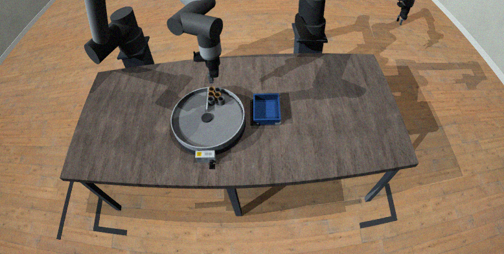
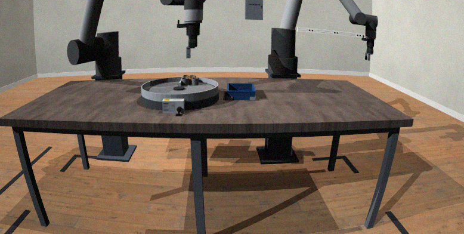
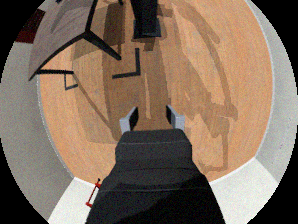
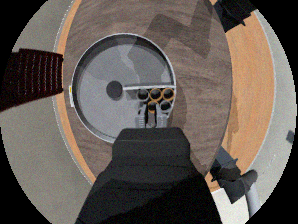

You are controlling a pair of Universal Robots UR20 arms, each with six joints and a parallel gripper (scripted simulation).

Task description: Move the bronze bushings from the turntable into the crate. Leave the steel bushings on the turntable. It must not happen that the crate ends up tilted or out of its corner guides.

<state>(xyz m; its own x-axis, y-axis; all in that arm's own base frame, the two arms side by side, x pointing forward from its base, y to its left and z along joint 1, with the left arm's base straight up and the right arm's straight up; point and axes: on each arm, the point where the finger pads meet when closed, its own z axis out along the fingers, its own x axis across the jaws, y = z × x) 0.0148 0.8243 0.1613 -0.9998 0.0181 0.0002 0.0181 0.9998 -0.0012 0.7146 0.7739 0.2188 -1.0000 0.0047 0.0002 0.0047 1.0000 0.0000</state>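
Observation:
The grey turntable [image 1: 192, 128] [image 4: 95, 110] holds upright bushings beside its divider. Three are bronze, at the back [image 1: 211, 89], behind the middle [image 1: 210, 94] and beside that [image 1: 217, 94]. Three steel bushings [image 1: 210, 100] [image 1: 220, 100] [image 4: 165, 105] stand among them. My right gripper [image 1: 210, 80] [image 2: 188, 57] [image 4: 151, 110] hangs above this group, its fingers partly open with nothing held; a finger hides one steel bushing in the right wrist view. The blue crate [image 1: 267, 121] [image 2: 241, 95] sits level and empty between its corner guides [image 2: 252, 98]. My left gripper [image 1: 400, 21] [image 2: 367, 57] [image 3: 152, 111] is open and empty, off the table.
The divider [image 1: 206, 103] [image 4: 134, 88] and the turntable's raised rim border the bushings. A white box [image 1: 205, 155] [image 2: 173, 105] and a small black device [image 1: 212, 164] [image 2: 178, 111] stand in front of the turntable. The crate stands just right of the turntable in the top and exterior views.

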